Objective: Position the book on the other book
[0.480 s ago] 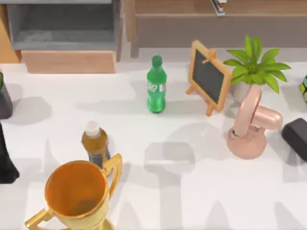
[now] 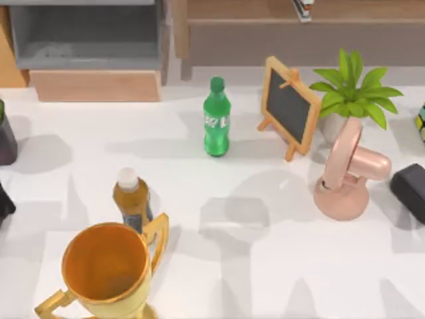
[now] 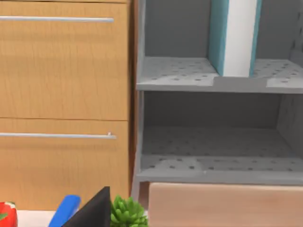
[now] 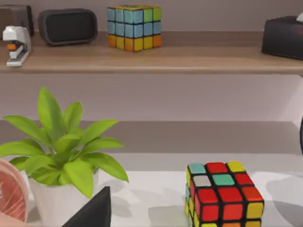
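A book (image 3: pixel 234 38) with teal covers and white pages stands upright on the upper level of a grey shelf unit (image 3: pixel 208 82), seen in the left wrist view. The other book is out of view. My left arm (image 2: pixel 3 203) is a small dark shape at the table's left edge, and a dark corner of my left gripper (image 3: pixel 94 210) faces the shelf from a distance. My right arm (image 2: pixel 408 193) sits at the table's right edge. A dark corner of my right gripper (image 4: pixel 92 210) points at the back wall shelves.
On the white table stand a gold trophy (image 2: pixel 106 269), a tea bottle (image 2: pixel 131 199), a green bottle (image 2: pixel 216 119), a small blackboard (image 2: pixel 287 106), a potted plant (image 2: pixel 352 90) and a pink fan (image 2: pixel 345 173). A colour cube (image 4: pixel 220 194) sits at the right.
The left arm's dark shape at the table's left edge has shrunk and drawn back toward the edge. Its shadows on the table have shifted. Everything else holds still.
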